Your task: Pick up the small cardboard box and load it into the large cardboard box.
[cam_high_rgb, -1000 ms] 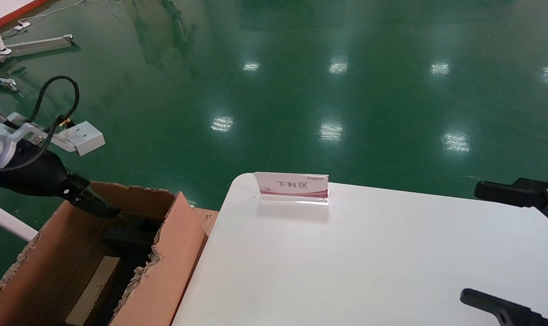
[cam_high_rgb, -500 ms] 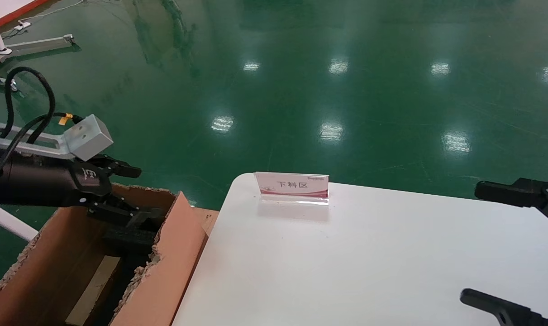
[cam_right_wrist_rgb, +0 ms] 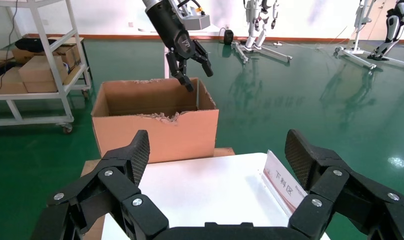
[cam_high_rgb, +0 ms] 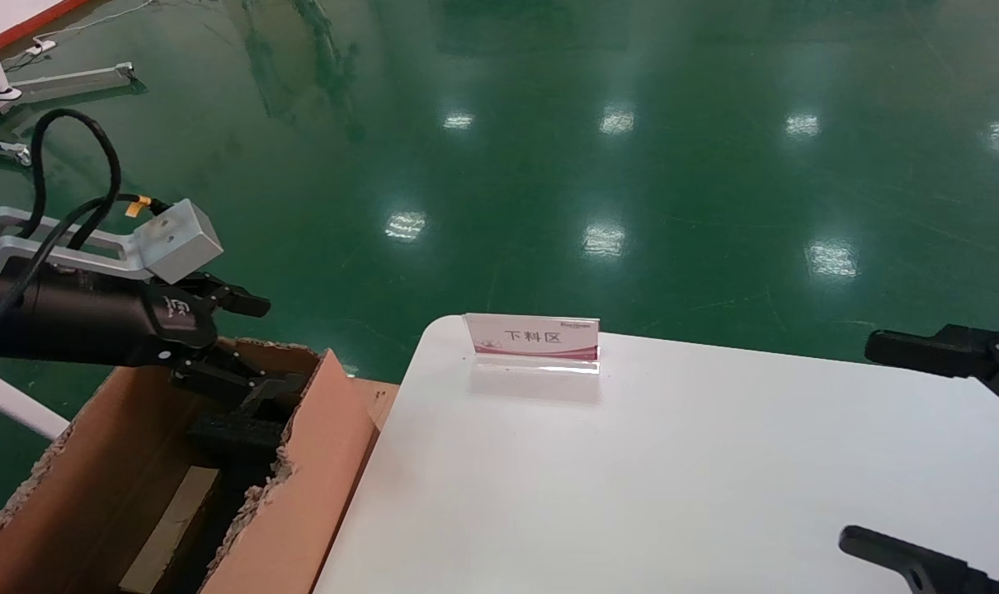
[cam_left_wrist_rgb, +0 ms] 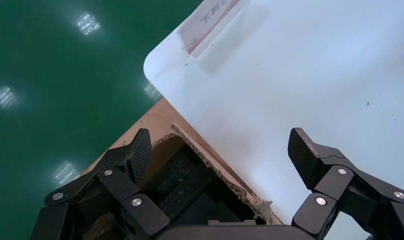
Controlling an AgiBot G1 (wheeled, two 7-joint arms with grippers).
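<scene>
Left claw (cam_high_rgb: 256, 346) spread wide and empty above large cardboard box (cam_high_rgb: 103, 462). Right claw (cam_right_wrist_rgb: 217, 165) wide too, parked over desk (cam_high_rgb: 672, 462). No small cardboard box visible on the desk; risk of snagging the ragged rim.

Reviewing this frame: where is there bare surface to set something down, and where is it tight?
The white table is bare from the sign holder at its far edge to the right gripper at its right side. It is crowded at the large cardboard box beside the table: black foam fills it, and the open left gripper hangs over its ragged rim.
</scene>
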